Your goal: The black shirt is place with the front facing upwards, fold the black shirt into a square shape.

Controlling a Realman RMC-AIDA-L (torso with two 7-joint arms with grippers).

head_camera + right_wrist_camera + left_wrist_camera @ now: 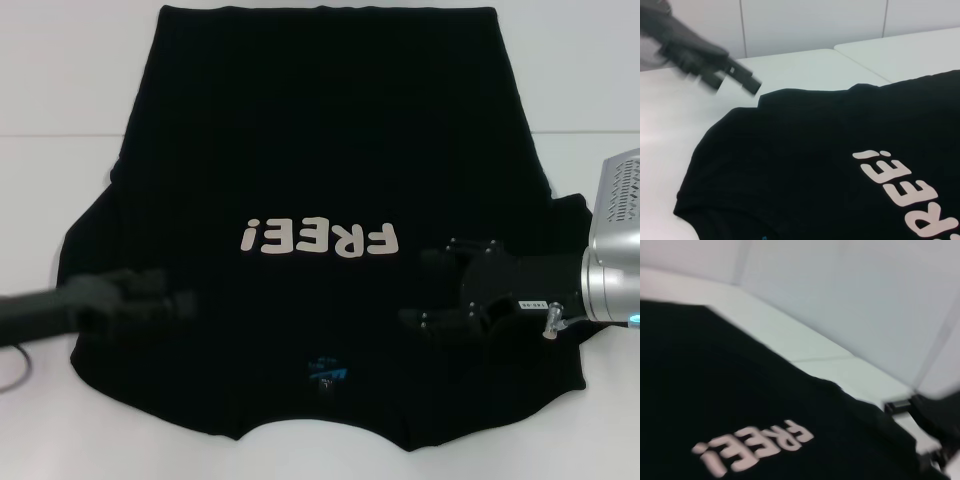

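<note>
Collar-near, black shirt (320, 180) lies flat on white table (60, 190); left gripper (185, 303) open, right gripper (425, 290) spread.

White tabletop (60, 90) with a thin seam line, pale panelled wall (810, 22) behind, soft even light

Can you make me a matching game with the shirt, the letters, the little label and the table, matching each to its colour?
Things:
1. shirt
2. letters
3. neck label
4. table

Colours:
A. blue
B. white
C. black
D. cream

Pairs: 1-C, 2-D, 3-A, 4-B
</note>
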